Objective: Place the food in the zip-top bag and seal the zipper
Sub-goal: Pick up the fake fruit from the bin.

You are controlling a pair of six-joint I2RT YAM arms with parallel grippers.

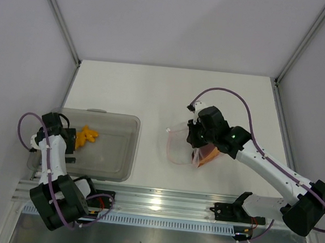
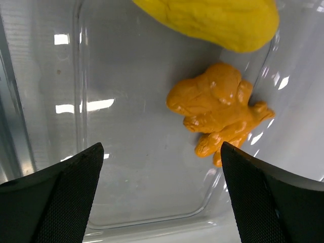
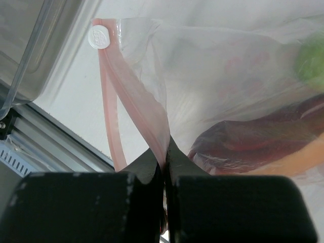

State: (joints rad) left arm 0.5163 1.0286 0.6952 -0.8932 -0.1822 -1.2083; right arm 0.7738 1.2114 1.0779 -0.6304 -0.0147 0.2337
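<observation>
The clear zip-top bag (image 1: 179, 144) lies at mid-table with its mouth open towards the left. My right gripper (image 3: 164, 154) is shut on its pinkish zipper (image 3: 147, 109), pinching one lip of the mouth. A dark-red and orange slice (image 3: 258, 142) and a lime-green fruit (image 3: 311, 63) show inside the bag. My left gripper (image 2: 162, 167) is open over the grey bin (image 1: 114, 151), its fingers (image 2: 61, 197) apart above the bin floor. A knobbly orange piece (image 2: 217, 109) and a yellow piece (image 2: 212, 20) lie in the bin just beyond the fingers.
The grey translucent bin stands at the left front of the white table (image 1: 153, 92). An aluminium rail (image 1: 161, 201) runs along the table's near edge. White walls enclose the table on three sides.
</observation>
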